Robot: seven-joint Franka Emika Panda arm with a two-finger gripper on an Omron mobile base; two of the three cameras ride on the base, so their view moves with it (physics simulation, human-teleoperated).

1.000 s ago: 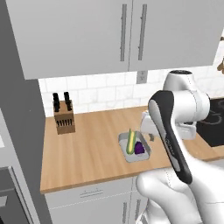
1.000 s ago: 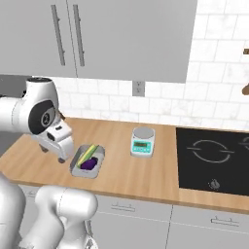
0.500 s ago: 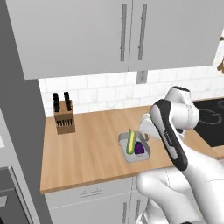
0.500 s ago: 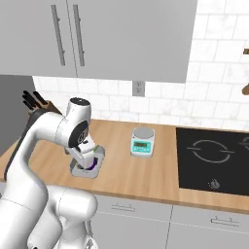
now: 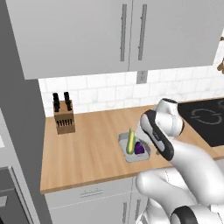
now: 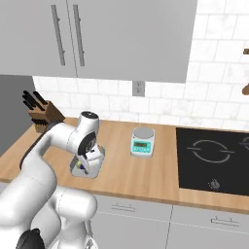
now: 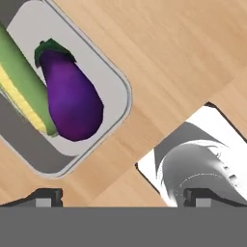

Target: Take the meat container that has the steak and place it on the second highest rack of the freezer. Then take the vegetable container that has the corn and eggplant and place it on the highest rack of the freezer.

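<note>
Your gripper (image 7: 123, 195) has its 2 fingertips spread wide apart, holding nothing, hovering just above the wooden counter (image 7: 183, 58) beside the vegetable container (image 7: 118, 91). In the hand view, the eggplant (image 7: 72, 99) lies against the corn (image 7: 21, 89) inside that tray. From the left base view you also get the knife block (image 5: 64, 118); the right base view adds the kitchen scale (image 6: 143, 142) and cooktop (image 6: 214, 158).

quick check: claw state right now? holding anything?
Claw: open, holding nothing. It hangs low over the counter beside the vegetable container, not gripping it.
</note>
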